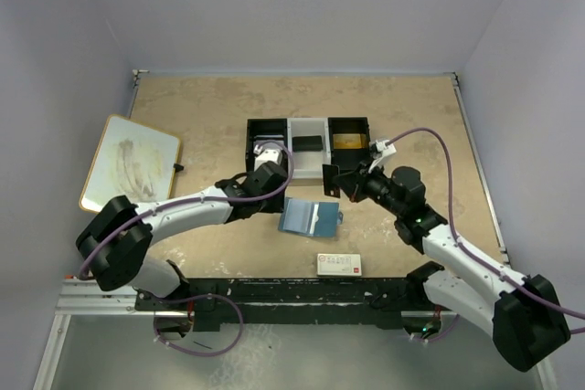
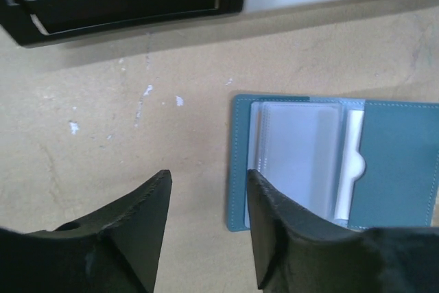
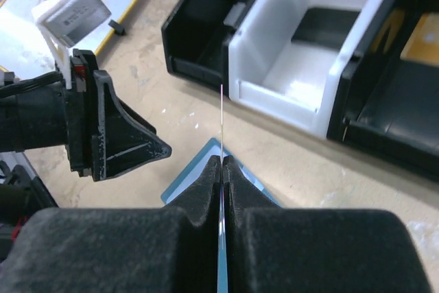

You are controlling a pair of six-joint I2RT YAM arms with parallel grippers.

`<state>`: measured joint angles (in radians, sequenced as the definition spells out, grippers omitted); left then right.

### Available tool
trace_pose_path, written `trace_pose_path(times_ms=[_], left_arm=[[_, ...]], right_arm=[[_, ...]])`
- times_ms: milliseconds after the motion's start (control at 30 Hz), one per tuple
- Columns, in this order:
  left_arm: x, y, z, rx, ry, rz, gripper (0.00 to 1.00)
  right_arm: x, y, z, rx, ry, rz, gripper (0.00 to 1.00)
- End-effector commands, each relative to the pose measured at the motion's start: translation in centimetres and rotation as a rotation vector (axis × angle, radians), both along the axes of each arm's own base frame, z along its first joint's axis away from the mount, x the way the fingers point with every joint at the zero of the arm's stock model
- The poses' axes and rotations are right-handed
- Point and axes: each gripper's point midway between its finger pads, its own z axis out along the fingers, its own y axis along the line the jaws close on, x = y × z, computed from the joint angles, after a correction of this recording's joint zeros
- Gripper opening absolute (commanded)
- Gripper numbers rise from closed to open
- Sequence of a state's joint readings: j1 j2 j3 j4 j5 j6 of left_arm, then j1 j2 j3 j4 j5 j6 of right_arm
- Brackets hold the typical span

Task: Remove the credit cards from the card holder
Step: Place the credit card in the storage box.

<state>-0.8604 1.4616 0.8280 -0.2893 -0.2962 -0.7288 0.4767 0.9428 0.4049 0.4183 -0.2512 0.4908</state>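
The card holder, a blue bifold wallet, lies open on the table with its clear sleeves showing. My right gripper is shut on a thin black credit card, seen edge-on and held above the card holder. In the top view this credit card hangs at the right gripper, above the wallet's far edge. My left gripper stands open at the card holder's left edge, one finger over that edge, nothing between the fingers. A gold-yellow credit card lies in the tray's right compartment.
A black-and-white compartment tray stands behind the wallet, with a dark item in its white middle bin. A white box with red print lies near the front edge. A yellow-rimmed whiteboard sits at the left.
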Motion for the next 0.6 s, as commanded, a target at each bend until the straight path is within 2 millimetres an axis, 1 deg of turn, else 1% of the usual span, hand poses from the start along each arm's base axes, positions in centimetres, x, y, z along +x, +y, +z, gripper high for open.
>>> trace_pose_path(times_ms=[0,67,133,233,300,367,433,500,567], left_arm=[[1.9,2.1,3.0,0.079,-0.119,0.072,0.52],[2.2,3.2,3.4,0.119,-0.143,0.099,0.60],[2.6,4.3,3.8,0.154,-0.158,0.121,0.66],[3.4,6.1,4.2,0.169,-0.156,0.160,0.71],[4.2,7.7,4.6,0.162,-0.149,0.198,0.74],[4.9,9.9,6.0,0.155,-0.175,0.270,0.76],[5.3,12.0,8.0,0.164,-0.235,0.331,0.82],[5.6,14.3,9.9,0.187,-0.296,0.398,0.82],[5.6,16.2,11.0,0.221,-0.328,0.444,0.82]], right_arm=[[0.6,-0.1,3.9,-0.016,-0.259,0.036,0.00],[0.3,0.1,4.5,-0.022,-0.316,0.063,0.00],[-0.1,0.5,5.0,-0.037,-0.372,0.106,0.00],[-0.5,1.1,5.4,-0.087,-0.459,0.182,0.00],[-0.4,1.3,5.6,-0.133,-0.500,0.212,0.00],[-0.1,1.3,5.5,-0.187,-0.531,0.234,0.00],[0.2,1.5,5.5,-0.222,-0.545,0.260,0.00],[0.7,1.6,5.4,-0.245,-0.548,0.262,0.00],[1.1,1.9,5.6,-0.256,-0.554,0.268,0.00]])
